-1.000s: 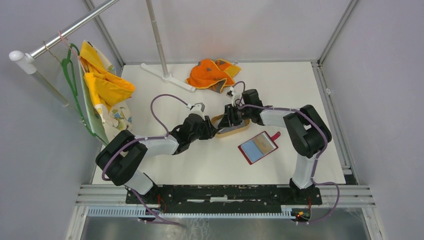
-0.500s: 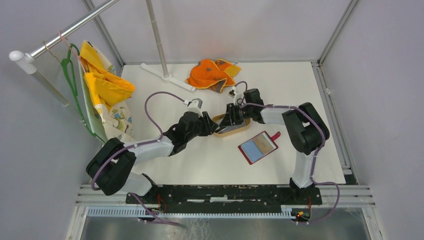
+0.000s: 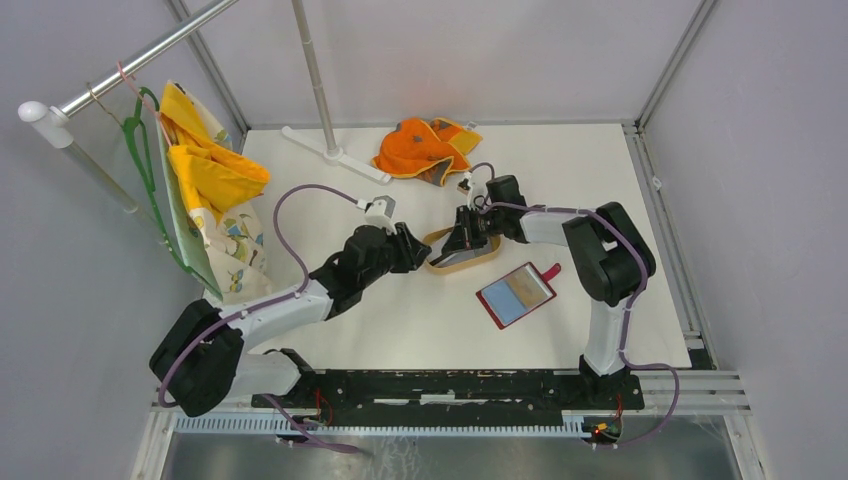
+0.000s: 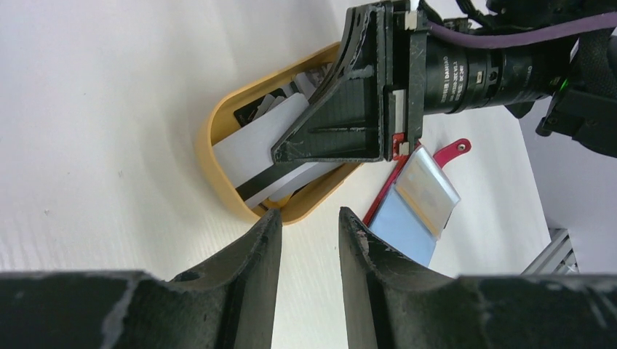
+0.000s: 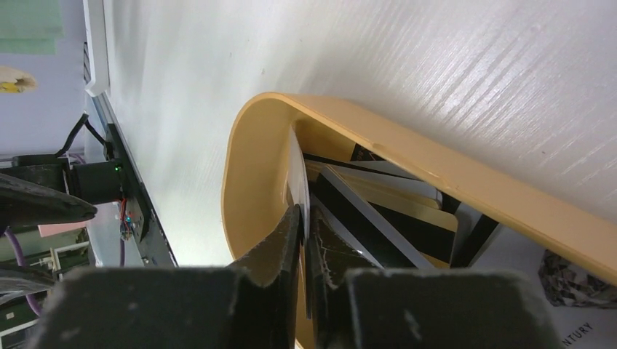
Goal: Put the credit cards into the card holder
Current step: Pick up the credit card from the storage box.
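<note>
Two arms met over the white bench [image 3: 420, 320]. On it the tan oval wooden tray [image 4: 211, 156] held the credit cards [image 4: 255, 142], and the red card holder [image 3: 516, 294] lay open just beside the tray, on its near side. The right tool [image 5: 304, 218] reached into the tray, clenched on the edge of a white credit card [image 5: 300, 174]. The left tool [image 4: 304, 214] hung released and empty near the tray's left end.

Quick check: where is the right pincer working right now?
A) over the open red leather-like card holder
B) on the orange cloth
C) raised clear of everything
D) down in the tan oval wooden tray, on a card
D: the right pincer reaches into the tan oval wooden tray, fingers closed on the edge of a thin pale card; the red leather-like card holder lies open beside the tray, untouched.
</note>
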Available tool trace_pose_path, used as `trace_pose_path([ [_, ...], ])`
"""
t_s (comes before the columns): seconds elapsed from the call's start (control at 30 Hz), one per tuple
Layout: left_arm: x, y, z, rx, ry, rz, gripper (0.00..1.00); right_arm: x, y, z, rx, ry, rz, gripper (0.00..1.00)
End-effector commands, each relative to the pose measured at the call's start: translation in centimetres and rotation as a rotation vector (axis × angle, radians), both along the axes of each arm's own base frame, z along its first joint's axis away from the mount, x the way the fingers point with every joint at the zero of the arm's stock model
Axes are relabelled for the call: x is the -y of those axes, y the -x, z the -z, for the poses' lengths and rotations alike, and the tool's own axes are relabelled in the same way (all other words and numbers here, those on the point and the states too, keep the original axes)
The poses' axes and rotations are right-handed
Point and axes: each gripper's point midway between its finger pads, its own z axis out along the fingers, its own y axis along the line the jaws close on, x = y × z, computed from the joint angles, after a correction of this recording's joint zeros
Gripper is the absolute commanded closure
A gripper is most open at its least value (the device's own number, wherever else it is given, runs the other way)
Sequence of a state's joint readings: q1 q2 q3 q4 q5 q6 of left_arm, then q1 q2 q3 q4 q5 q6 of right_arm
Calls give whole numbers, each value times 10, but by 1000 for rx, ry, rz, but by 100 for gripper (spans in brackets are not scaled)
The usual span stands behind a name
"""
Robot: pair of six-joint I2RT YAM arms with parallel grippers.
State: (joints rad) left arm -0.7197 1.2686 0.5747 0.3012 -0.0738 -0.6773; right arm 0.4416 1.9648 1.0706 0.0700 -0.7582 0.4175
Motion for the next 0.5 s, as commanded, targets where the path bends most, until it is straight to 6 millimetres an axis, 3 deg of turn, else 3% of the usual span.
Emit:
trace_pose_path([
  [0.0,-8,4,-10,30,3,-13,59,3,-17,-13,41,-6,17,90],
  [0.23,-16,11,-10,26,5,-21,58,22,-24,-28,44,-45,47,87],
  [0.47,-17,15,-7,16,9,-20,58,35,-24,-24,14,-61,64,80],
])
